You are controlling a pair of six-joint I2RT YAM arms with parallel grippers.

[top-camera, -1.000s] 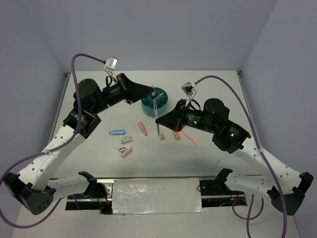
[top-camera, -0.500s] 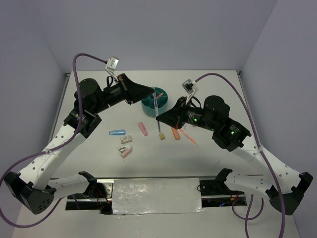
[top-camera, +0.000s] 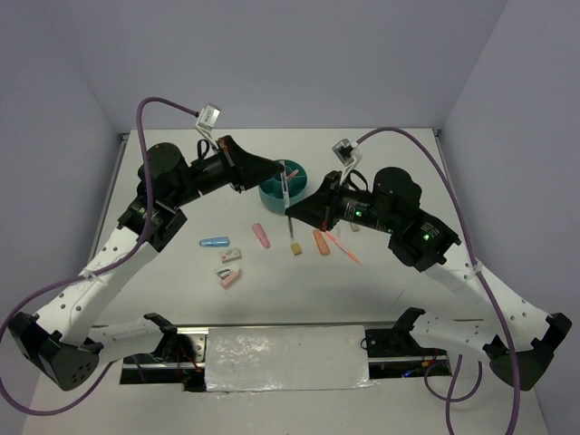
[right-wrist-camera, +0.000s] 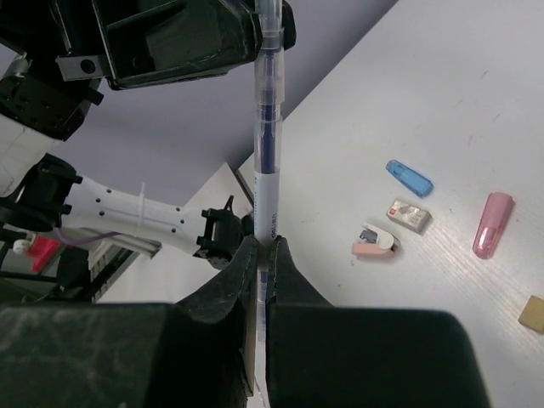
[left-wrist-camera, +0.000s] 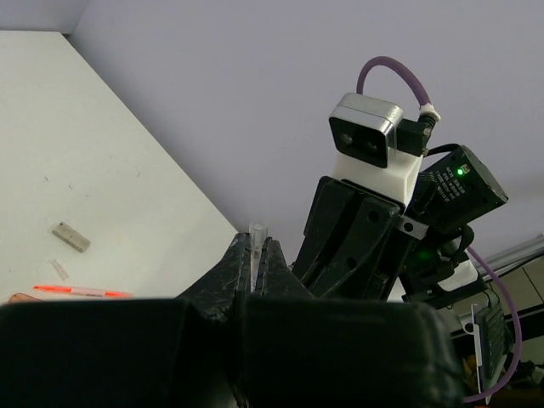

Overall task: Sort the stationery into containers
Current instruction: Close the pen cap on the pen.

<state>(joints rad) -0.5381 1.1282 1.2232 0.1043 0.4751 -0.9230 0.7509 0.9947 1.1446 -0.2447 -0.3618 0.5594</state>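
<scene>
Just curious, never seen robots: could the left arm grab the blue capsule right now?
Probably not at once: the left pincer is shut on the pen the right pincer also grips. The blue capsule lies uncovered.

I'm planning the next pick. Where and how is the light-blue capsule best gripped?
Grip the blue capsule at its middle, coming straight down from above, with the fingers closing across its narrow width. It lies flat with its long axis left to right in the top view. There is bare table along both long sides, so that approach looks safest.
</scene>
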